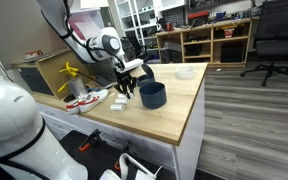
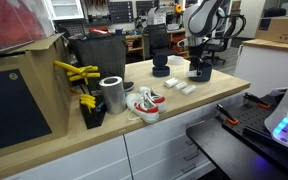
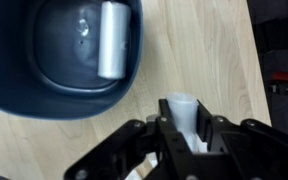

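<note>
Closure of the gripper (image 3: 187,128) on a small white bar (image 3: 181,104) is shown in the wrist view, with the bar clamped between the jaws. The dark blue bowl (image 3: 24,100) is located up and to the left of the gripper in that view. The held bar is positioned over bare worktop (image 3: 209,50), just outside the bowl's rim. A second white bar (image 3: 112,40) is contained in the bowl, its long axis running top to bottom in the wrist view. In an exterior view, the gripper (image 1: 127,82) is seen just beside the bowl (image 1: 152,95).
</note>
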Controlling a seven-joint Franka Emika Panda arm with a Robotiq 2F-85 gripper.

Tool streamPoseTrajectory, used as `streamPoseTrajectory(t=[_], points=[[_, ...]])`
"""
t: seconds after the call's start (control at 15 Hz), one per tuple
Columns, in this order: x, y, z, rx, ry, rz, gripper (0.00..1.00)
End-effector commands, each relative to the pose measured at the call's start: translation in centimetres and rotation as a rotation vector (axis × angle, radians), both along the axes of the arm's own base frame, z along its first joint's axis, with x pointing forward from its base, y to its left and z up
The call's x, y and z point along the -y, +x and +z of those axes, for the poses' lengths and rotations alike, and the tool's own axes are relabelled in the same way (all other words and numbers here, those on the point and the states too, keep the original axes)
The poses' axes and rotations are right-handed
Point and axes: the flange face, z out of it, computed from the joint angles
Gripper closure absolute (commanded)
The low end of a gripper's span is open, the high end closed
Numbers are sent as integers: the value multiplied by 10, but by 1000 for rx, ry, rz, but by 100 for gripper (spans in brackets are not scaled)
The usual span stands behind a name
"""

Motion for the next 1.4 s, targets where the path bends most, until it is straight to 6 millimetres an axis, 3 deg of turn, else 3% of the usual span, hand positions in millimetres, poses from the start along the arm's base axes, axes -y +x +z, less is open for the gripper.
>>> streamPoseTrajectory(t=[0.0, 0.33, 1.2, 1.27, 1.33], points=[[-10, -9, -2, 31, 5, 105, 93], [-13, -11, 5, 9, 72, 117, 93], [-27, -18, -1, -16, 116, 319, 93], [-29, -17, -1, -12, 114, 333, 48], [-31, -16, 0, -9, 119, 342, 46]])
